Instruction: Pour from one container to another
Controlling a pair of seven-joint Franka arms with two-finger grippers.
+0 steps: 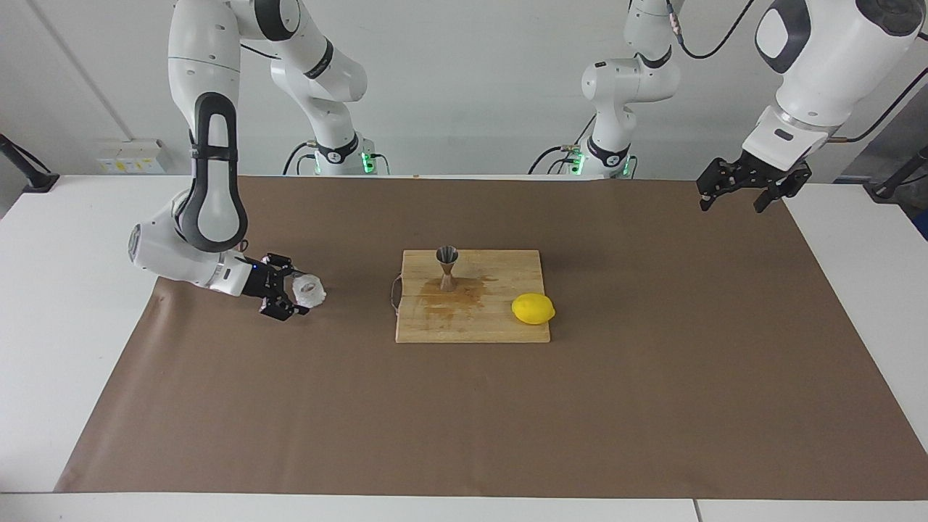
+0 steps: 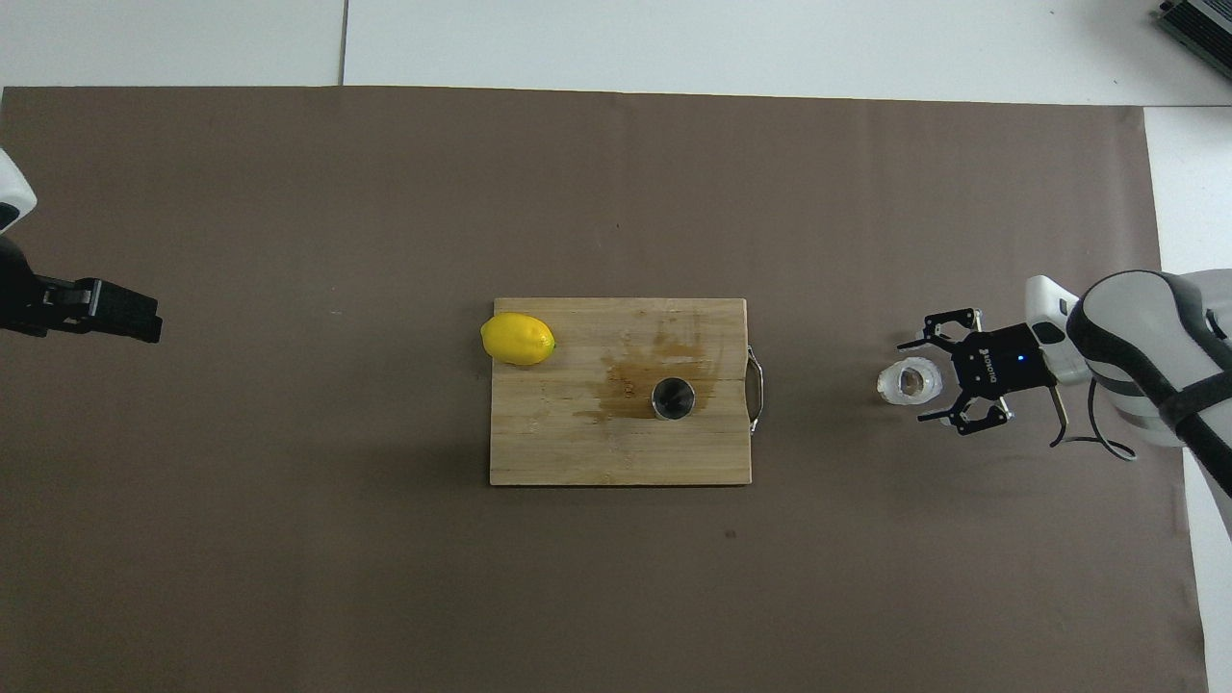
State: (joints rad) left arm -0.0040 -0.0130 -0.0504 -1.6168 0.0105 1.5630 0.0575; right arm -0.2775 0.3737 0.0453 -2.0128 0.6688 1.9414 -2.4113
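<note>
I read no words or numbers anywhere; the white lettering on the body of my right gripper [image 2: 922, 380] is too small to make out.

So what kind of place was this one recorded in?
Probably a robotics lab bench staged as a bar or kitchen counter: two robot arms mounted at a white table covered with brown paper, with a cutting board carrying a jigger and a lemon.

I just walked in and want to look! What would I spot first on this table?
Probably the bright yellow lemon on the wooden cutting board, with a shiny steel jigger standing on the same board. Toward the right arm's end, the open right gripper sits beside a crinkly whitish cup.
</note>
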